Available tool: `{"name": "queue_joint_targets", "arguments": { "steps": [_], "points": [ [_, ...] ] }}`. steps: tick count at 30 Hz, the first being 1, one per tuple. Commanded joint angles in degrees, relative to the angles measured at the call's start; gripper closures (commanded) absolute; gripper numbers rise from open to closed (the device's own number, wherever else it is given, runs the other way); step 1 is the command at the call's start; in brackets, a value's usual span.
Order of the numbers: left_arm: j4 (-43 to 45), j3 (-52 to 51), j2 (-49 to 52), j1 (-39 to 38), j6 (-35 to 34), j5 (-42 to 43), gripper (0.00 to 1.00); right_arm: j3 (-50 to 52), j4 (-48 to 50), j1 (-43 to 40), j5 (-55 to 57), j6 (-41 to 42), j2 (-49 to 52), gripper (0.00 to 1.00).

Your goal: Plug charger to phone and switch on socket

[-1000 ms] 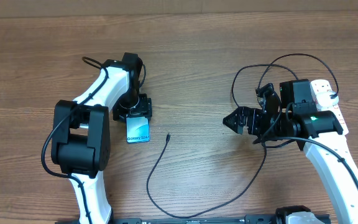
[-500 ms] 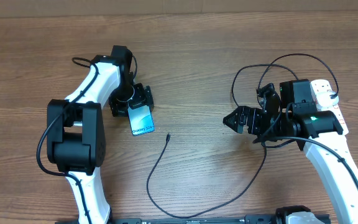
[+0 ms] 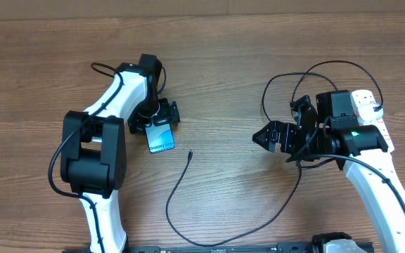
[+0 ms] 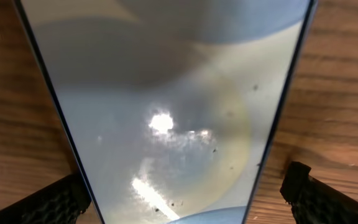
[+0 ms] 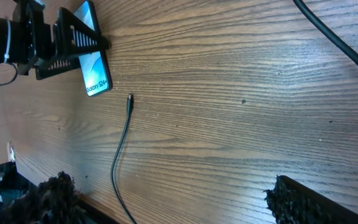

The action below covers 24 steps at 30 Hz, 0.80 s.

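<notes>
The phone (image 3: pixel 161 138) lies on the table with its blue screen up, and it fills the left wrist view (image 4: pixel 166 93). My left gripper (image 3: pixel 157 121) is open and straddles the phone's far end. In the left wrist view (image 4: pixel 182 186) the left finger is against the phone's edge and bare wood shows by the right finger. The charger's connector tip (image 3: pixel 190 153) lies just right of the phone, also seen in the right wrist view (image 5: pixel 129 98). Its thin black cable (image 3: pixel 181 232) curves toward the right arm. My right gripper (image 3: pixel 262 137) is open and empty. The white socket (image 3: pixel 370 112) is partly hidden under the right arm.
Black cable loops (image 3: pixel 315 70) rise above the right arm near the socket. A thicker black cable (image 5: pixel 334 37) crosses the top right of the right wrist view. The left arm's base (image 3: pixel 136 248) stands left of the phone.
My left gripper swung and turned over the phone. The phone shifted up the table and now lies slightly tilted. The right arm and the charger cable have not moved.
</notes>
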State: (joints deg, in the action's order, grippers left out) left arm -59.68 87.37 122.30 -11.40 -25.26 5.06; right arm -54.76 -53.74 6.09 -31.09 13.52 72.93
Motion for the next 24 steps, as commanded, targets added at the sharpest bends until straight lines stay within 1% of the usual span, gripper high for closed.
{"name": "queue_joint_targets", "arguments": {
  "steps": [1, 6, 17, 24],
  "points": [
    [-1.0, -1.1, 3.0, -0.7, -2.3, -2.2, 0.02, -0.7, 0.0, 0.3, 0.2, 0.2, -0.1, 0.0],
    [-1.8, -1.1, 3.0, -0.2, -4.7, -5.7, 0.0, -0.7, 0.0, 0.3, 0.2, 0.2, -0.1, 0.0],
    [-1.0, -1.1, 3.0, 1.5, -7.2, -5.0, 0.0, -0.7, 0.2, 0.3, 1.5, 0.2, -0.1, 0.0],
    [1.6, -1.1, 3.0, 1.6, -6.7, -3.7, 0.0, -0.7, 0.3, 0.3, 1.5, 0.2, -0.1, 0.0]
  ]
}}
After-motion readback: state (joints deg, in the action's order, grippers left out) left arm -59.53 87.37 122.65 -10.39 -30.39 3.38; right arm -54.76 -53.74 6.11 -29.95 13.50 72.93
